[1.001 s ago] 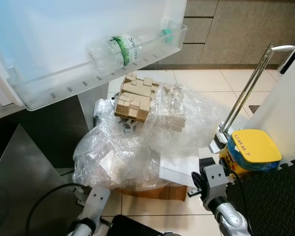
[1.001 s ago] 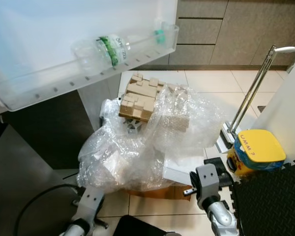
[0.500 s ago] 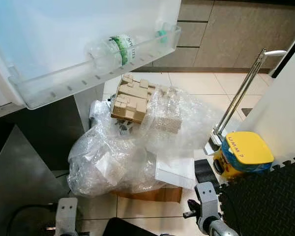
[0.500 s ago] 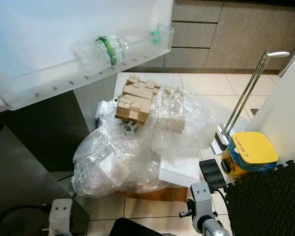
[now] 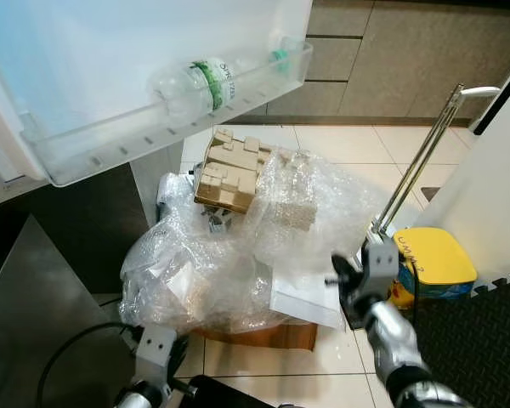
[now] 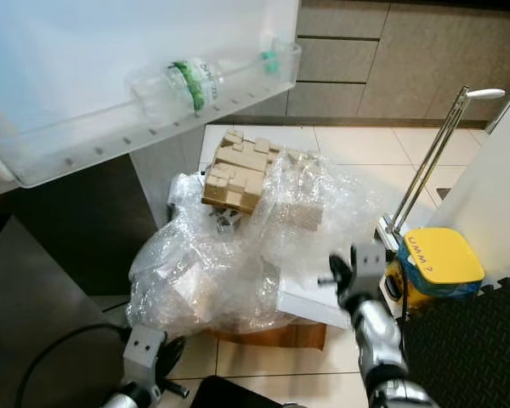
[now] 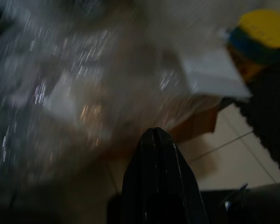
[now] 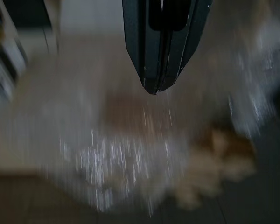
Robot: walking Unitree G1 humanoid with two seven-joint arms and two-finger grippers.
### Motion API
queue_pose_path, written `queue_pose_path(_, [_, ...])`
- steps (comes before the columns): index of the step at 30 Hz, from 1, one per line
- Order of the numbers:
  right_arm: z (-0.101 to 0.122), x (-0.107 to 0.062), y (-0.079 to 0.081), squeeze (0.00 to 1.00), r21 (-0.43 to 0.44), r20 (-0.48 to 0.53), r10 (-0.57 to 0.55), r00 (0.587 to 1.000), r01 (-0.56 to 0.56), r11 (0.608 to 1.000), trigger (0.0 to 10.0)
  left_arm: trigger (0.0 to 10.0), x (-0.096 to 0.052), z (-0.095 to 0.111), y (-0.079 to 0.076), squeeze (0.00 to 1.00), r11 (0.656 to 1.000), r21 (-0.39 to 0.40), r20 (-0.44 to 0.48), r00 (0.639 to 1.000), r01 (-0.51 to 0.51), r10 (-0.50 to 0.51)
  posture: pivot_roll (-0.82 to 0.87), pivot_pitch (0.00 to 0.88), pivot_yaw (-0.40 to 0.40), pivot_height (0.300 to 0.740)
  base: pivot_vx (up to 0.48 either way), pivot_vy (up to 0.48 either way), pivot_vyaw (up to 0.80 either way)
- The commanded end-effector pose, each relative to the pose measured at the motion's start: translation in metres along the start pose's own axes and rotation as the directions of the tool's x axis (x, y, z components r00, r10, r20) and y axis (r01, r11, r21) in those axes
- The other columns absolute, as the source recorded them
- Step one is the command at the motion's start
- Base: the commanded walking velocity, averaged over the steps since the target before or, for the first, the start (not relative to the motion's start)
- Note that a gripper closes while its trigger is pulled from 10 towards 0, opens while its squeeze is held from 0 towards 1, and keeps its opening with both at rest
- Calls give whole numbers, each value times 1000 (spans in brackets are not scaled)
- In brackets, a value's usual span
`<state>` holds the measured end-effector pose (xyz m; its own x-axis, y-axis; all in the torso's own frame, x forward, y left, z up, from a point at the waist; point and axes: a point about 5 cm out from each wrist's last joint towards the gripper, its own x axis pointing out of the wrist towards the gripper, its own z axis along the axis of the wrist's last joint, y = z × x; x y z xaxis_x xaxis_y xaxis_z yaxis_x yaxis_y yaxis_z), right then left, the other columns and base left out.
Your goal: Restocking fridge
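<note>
Right claw (image 8: 154, 88) clenched, both black fingers pressed together with nothing between them, raised in front of the pile of bubble wrap (image 5: 238, 255). In the head views the right arm (image 5: 382, 314) sits at the pile's edge, just beside the white flat sheet (image 5: 304, 293) under the plastic. Beyond the right arm, close by: yellow-topped container (image 5: 433, 259) with handwriting on the lid, on the tile floor (image 5: 340, 140). A slanted metal pole (image 5: 421, 161) rises beside that container. Black foam mat (image 5: 476, 340) lies under the container's near side.

Left claw (image 7: 155, 135) also clenched, fingers together, empty, held low and pointing at the near side of the bubble wrap and the brown cardboard (image 7: 198, 123) beneath it. Left wrist view dark and blurred; right wrist view blurred too. Left arm (image 5: 153, 365) low at the near edge of the head view, a black cable (image 5: 68, 357) looping beside it.

Plastic bottle (image 5: 200, 85) with green label lies on its side in the clear fridge door shelf (image 5: 110, 144), well above and beyond both claws, apart from them. Tan cardboard packing piece (image 5: 229, 170) rests on top of the bubble wrap, under the door shelf, beyond the left claw. Grey cabinet fronts (image 5: 391, 59) at the back.
</note>
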<state>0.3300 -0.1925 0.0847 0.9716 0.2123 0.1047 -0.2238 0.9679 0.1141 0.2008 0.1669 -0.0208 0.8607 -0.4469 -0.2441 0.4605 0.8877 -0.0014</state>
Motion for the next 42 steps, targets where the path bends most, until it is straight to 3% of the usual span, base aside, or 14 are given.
queue_pose_path(1, [20, 9, 1, 0, 27, 107, 26, 994, -29, 999, 10000, 10000, -5, 8, 8, 0, 999, 19, 37, 999, 29, -29, -81, 97, -21, 740, 0, 0, 0])
queue_pose_path(6, [58, 30, 12, 0, 80, 267, 89, 960, -114, 990, 10000, 10000, -6, 21, 14, 0, 998, 46, 101, 994, 34, -38, -81, 98, -19, 740, 0, 0, 0])
queue_pose_path(12, [113, 53, 40, 0, 87, 457, 218, 862, -287, 954, 10000, 10000, -10, 34, 15, 0, 992, 105, 158, 984, 65, -81, -76, 101, -23, 740, 0, 0, 0])
queue_pose_path(19, [137, 61, 56, 0, 68, 528, 276, 803, -364, 929, 10000, 10000, -9, 41, 11, 0, 990, 108, 183, 977, 90, -109, -76, 105, -20, 740, 0, 0, 0])
queue_pose_path(20, [158, 65, 70, 0, 48, 583, 315, 749, -419, 907, 10000, 10000, -9, 47, 5, 0, 988, 109, 201, 971, 113, -133, -77, 109, -18, 740, 0, 0, 0])
queue_pose_path(25, [179, 67, 84, 0, 24, 634, 355, 687, -476, 879, 10000, 10000, -9, 51, 1, 0, 985, 113, 215, 965, 129, -151, -73, 112, -21, 740, 0, 0, 0])
queue_pose_path(26, [184, 68, 87, 0, 22, 649, 359, 671, -488, 873, 8314, 10000, -9, 52, 1, 0, 985, 114, 217, 964, 131, -153, -71, 114, -23, 740, 0, 0, 0])
queue_pose_path(27, [184, 68, 87, 0, 22, 649, 359, 671, -488, 873, 8314, 10000, -9, 52, 1, 0, 985, 114, 217, 964, 131, -153, -71, 114, -23, 740, 0, 0, 0])
queue_pose_path(28, [188, 68, 88, 0, 24, 661, 360, 658, -499, 867, 4431, 10000, -9, 52, 0, 0, 985, 115, 219, 963, 132, -155, -71, 114, -23, 740, 0, 0, 0])
queue_pose_path(29, [188, 68, 88, 0, 24, 661, 360, 658, -499, 867, 4431, 10000, -9, 52, 0, 0, 985, 115, 219, 963, 132, -155, -71, 114, -23, 740, 0, 0, 0])
queue_pose_path(30, [195, 68, 91, 0, 28, 681, 363, 636, -517, 855, 0, 10000, -9, 54, -1, 0, 984, 117, 222, 962, 133, -157, -68, 114, -23, 740, 0, 0, 0])
queue_pose_path(35, [197, 68, 93, 0, 30, 685, 364, 631, -524, 851, 0, 10000, -8, 54, -1, 0, 984, 117, 224, 962, 134, -158, -68, 114, -22, 740, 0, 0, 0])
queue_pose_path(37, [196, 70, 97, 0, 31, 679, 367, 635, -525, 850, 10000, 10000, -9, 56, -2, 0, 983, 120, 221, 962, 139, -162, -66, 115, -23, 740, 0, 0, 0])
queue_pose_path(42, [192, 71, 99, 0, 35, 667, 365, 649, -516, 856, 10000, 10000, -9, 57, -3, 0, 982, 123, 219, 962, 141, -166, -63, 115, -25, 740, 0, 0, 0])
